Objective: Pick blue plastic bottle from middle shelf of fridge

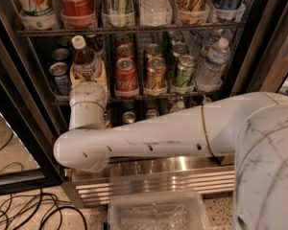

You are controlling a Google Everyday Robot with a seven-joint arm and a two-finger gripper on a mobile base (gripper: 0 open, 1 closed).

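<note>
The blue plastic bottle (83, 56), brown drink with a white cap, stands at the left of the middle shelf (182, 95) in the fridge (24, 114). My gripper (88, 75) reaches into the shelf from below. Its tan fingers (102, 74) sit on both sides of the bottle's lower half, shut on it. The bottle's base is hidden behind the fingers and my white wrist (86, 107). My white arm (149, 140) crosses the lower part of the view.
A blue can (60, 78) stands just left of the bottle and a Coca-Cola can (126, 75) just right. Gold and green cans and a water bottle (212, 63) follow. Drinks fill the upper shelf. A clear bin (156, 212) and cables (29, 214) lie below.
</note>
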